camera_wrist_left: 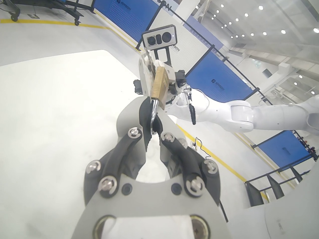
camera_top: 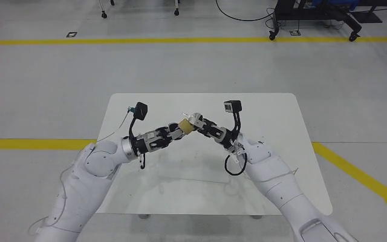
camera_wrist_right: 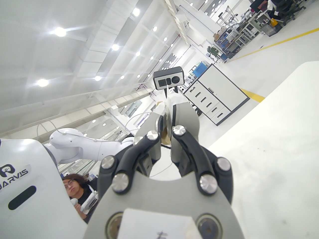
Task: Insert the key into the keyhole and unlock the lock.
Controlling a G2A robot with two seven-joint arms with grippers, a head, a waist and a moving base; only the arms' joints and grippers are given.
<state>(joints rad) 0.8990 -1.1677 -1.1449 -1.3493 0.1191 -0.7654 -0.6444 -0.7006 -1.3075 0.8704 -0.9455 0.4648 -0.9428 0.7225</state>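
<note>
The left hand (camera_wrist_left: 153, 119), above the middle of the tabletop (camera_top: 272, 115), is clamped on the shackle (camera_wrist_left: 153, 108) of the brass lock (camera_wrist_left: 159, 88). The right hand (camera_wrist_right: 165, 119) is pinched shut at the body's far end, presumably on the key, hidden in its grip. Twisting could pivot the lock about its thin shackle, or slip the key loose.

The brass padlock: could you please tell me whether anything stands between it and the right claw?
Nothing visible does. The left claw holds the brass padlock by its silver shackle above the white table, and the right claw meets the far end of its body. Key and keyhole are hidden there.
</note>
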